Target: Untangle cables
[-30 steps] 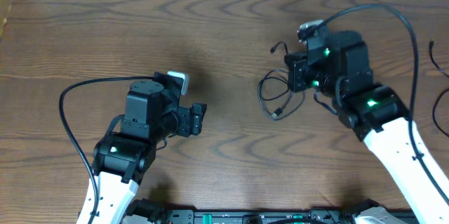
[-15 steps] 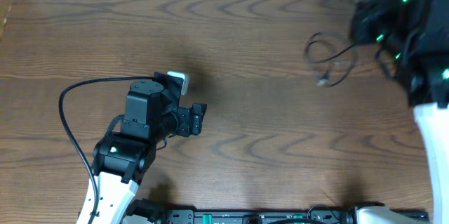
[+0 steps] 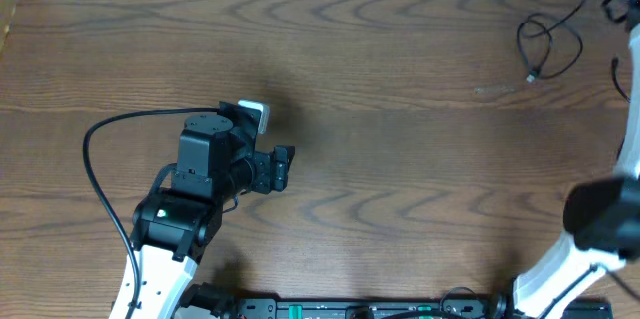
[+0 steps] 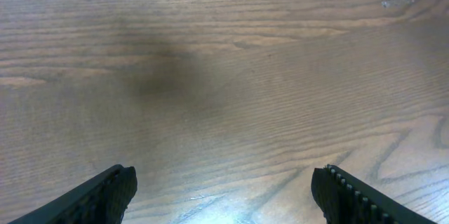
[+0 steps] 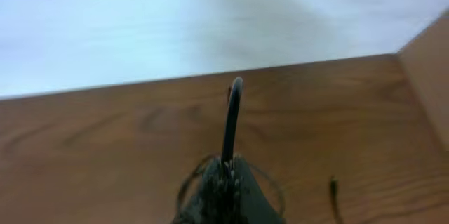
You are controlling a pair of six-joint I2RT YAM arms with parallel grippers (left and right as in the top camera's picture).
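A thin black cable [image 3: 548, 41] hangs in loose loops near the table's far right corner, its small plug end [image 3: 531, 78] dangling lowest. My right gripper [image 5: 228, 171] is shut on this cable. A short stretch of the black cable [image 5: 232, 115] sticks up out of the closed jaws, and thin loops show on both sides below them. In the overhead view that gripper sits at the top right frame edge, mostly cut off. My left gripper [image 3: 283, 169] rests left of the table's middle. Its fingers [image 4: 116, 192] stand open over bare wood, holding nothing.
Another thin black cord [image 3: 615, 77] lies along the table's right edge, and a cord end [image 5: 334, 189] shows to the right of my right jaws. The white wall runs behind the table's far edge. The left arm's thick black cable [image 3: 100, 174] loops at the left.
My right gripper has carried the black cable from right of the table's middle up to the far right corner, and its loops followed. The left arm has not moved.
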